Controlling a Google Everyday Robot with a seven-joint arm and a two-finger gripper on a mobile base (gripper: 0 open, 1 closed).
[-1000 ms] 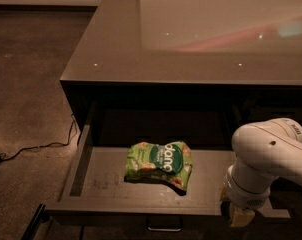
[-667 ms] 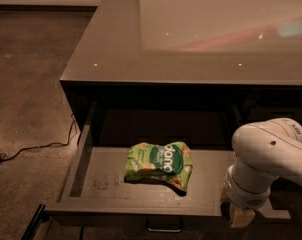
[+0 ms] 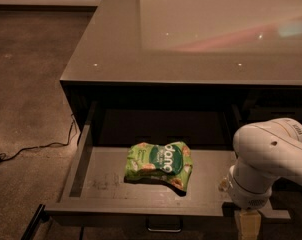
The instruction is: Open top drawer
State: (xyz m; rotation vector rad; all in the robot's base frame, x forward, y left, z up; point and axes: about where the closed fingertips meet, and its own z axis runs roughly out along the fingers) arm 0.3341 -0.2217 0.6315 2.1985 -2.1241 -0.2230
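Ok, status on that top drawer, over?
Pincer low by right end of top drawer front. Drawer pulled well out, handle unheld. Inside, green snack bag on the floor, apart from pincer.

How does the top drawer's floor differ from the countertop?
The countertop is glossy and mirrors lights; the top drawer floor is matte and scuffed. The countertop sits higher; the top drawer juts out below it, holding a green snack bag. Both are flat, grey-brown. The gripper hangs at the drawer front's right end.
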